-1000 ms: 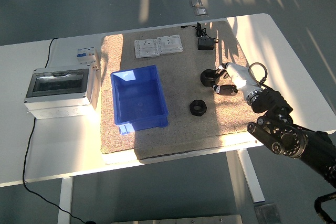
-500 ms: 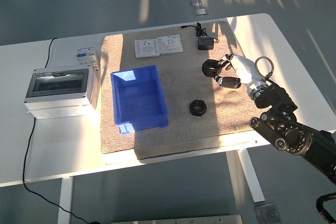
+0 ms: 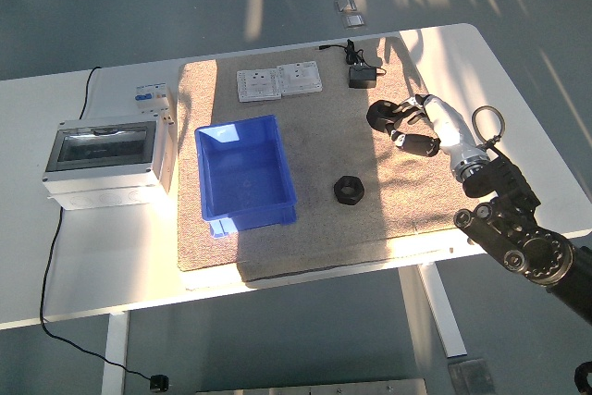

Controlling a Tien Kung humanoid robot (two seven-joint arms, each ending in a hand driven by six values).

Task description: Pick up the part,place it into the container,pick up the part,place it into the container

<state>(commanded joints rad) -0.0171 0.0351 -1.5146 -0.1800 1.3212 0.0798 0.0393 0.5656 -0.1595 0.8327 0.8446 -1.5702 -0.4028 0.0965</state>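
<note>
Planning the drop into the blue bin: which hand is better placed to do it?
The right hand. It already grips one black part above the mat, right of the blue container. No left arm is in view.

White table (image 3: 111,256) standing on a grey floor, carrying a beige mat (image 3: 314,228) across its middle and right portion. Lying directly on the bare tabletop, left of the mat: a grey enclosure box (image 3: 104,162) with a dark transparent lid, a small breaker unit (image 3: 153,99) just behind it, and a black cable (image 3: 51,256) trailing over the near edge. Resting on the mat: a blue container (image 3: 244,176) (open, facing up), two white socket plates (image 3: 279,81) side by side at the far edge, a black adapter (image 3: 362,77) beside them, and a black ring-shaped part (image 3: 349,190) near the container. Sunlight falling in patches over the surface.
</note>
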